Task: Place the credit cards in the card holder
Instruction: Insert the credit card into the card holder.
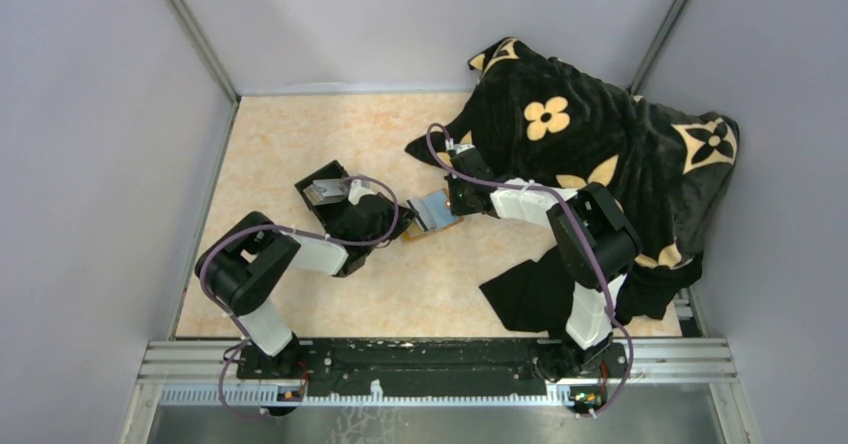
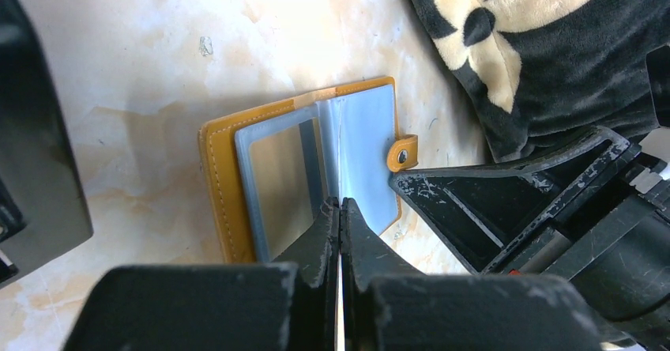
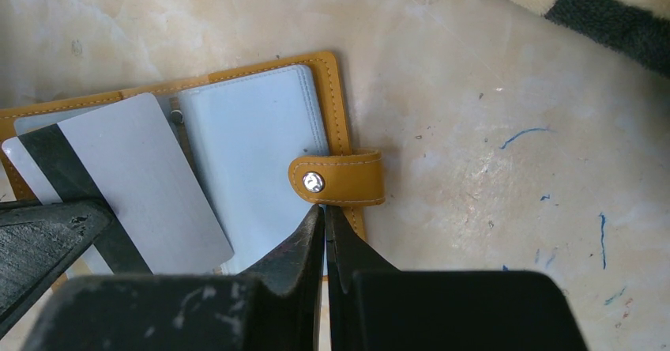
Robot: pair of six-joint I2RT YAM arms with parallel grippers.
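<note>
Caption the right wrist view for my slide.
Striped credit card over the open card holder; right gripper, jaws shut, beside its snap tab.

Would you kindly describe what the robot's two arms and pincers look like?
The left arm and right arm have black joints, white link shells and a looping purple cable each. The left pincer and right pincer have black wedge-shaped fingers tapering to narrow tips, with pale scuffs.

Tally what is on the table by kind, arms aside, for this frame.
card holder: 1, lying open
credit card: 1 in plain view
black box: 1, contents too small to tell
blanket: 1
Total: 4
</note>
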